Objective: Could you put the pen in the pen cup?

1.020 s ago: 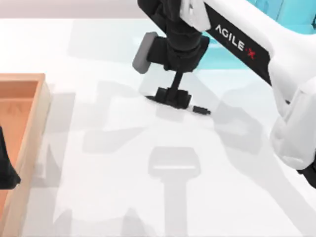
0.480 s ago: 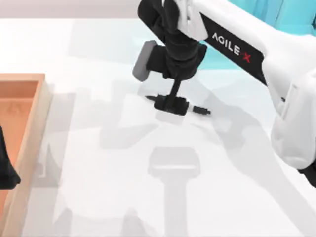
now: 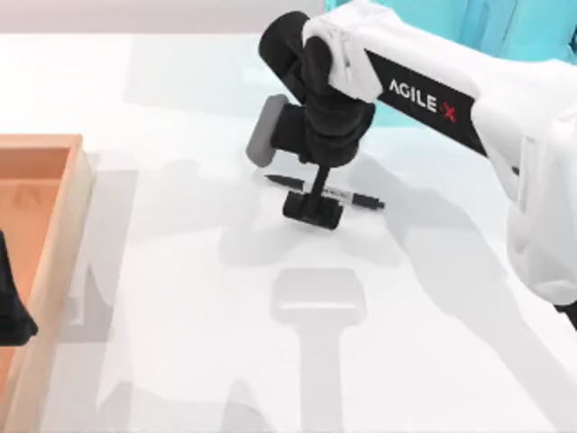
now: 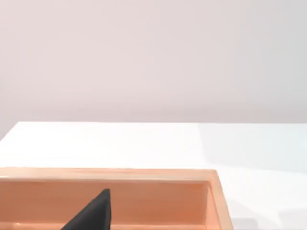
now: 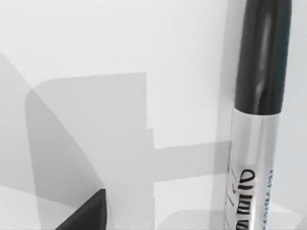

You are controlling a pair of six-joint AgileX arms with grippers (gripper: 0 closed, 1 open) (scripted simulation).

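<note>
The black pen (image 3: pixel 361 199) lies flat on the white table near its middle, with its pointed tip toward the left. My right gripper (image 3: pixel 313 209) hangs over the pen's middle, shifted slightly to the pen's near side, and hides part of the barrel. In the right wrist view the pen (image 5: pixel 254 120) is very close, black with a silvery printed band. One fingertip (image 5: pixel 88 215) stands well apart from it, open and holding nothing. The pen cup is out of view. My left gripper (image 3: pixel 9 311) is parked over the wooden tray.
An orange-brown wooden tray (image 3: pixel 63 207) lies along the table's left edge; the left wrist view shows its rim (image 4: pixel 144 175). A translucent teal shelf unit (image 3: pixel 514 23) stands at the back right, behind my right arm.
My right gripper has shifted toward the table's near edge, from right over the pen's middle to just in front of it. The pen has stayed where it lay.
</note>
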